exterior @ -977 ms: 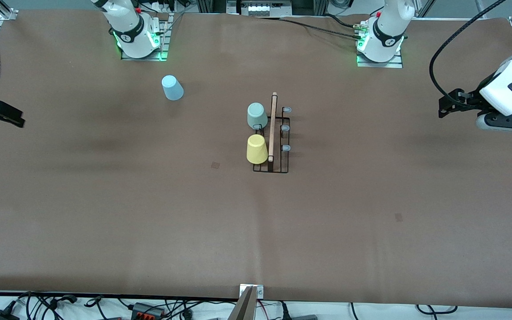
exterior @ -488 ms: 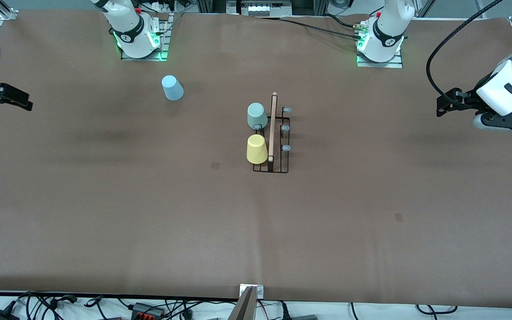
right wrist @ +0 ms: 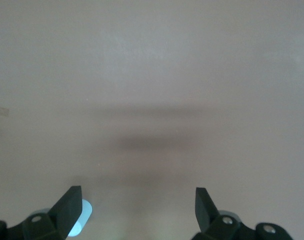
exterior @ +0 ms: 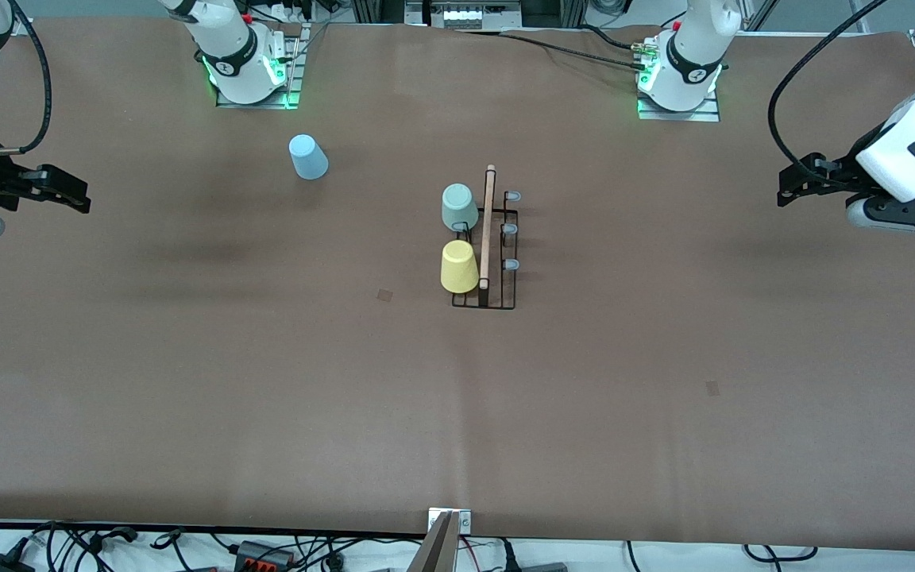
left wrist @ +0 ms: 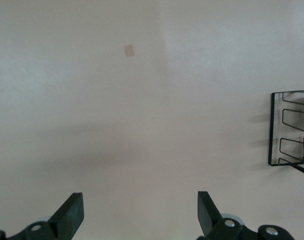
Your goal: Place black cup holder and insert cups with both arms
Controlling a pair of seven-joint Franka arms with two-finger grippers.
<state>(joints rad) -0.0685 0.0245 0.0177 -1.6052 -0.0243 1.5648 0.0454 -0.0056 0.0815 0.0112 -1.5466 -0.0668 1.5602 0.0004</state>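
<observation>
The black cup holder point(exterior: 486, 253) stands in the middle of the brown bench point(exterior: 267, 381), with its wooden rod point(exterior: 488, 226) running along the top. Two cups sit upside down on its pegs, on the side toward the right arm's end of the bench. The grey-green cup point(exterior: 458, 206) is farther from the front camera and the yellow cup point(exterior: 458, 267) is nearer, and the two are just beside each other. Three grey-tipped pegs point(exterior: 510, 229) on the side toward the left arm's end are bare. The light blue cup point(exterior: 308, 156) stands upside down on the bench by itself, well apart from the holder, toward the right arm's end and close to that arm's base. The right gripper point(exterior: 68, 197) hangs in the air over the bench at the right arm's end. Its jaws are wide open and hold nothing, and its wrist view shows the gripper point(right wrist: 137, 212) over bare bench with a bit of the blue cup point(right wrist: 78, 221) peeking past one finger. The left gripper point(exterior: 793, 189) hangs over the left arm's end of the bench. Its jaws are wide open too and touch nothing, and its wrist view shows the gripper point(left wrist: 139, 215) with the edge of the wire holder point(left wrist: 290, 129) off to one side
</observation>
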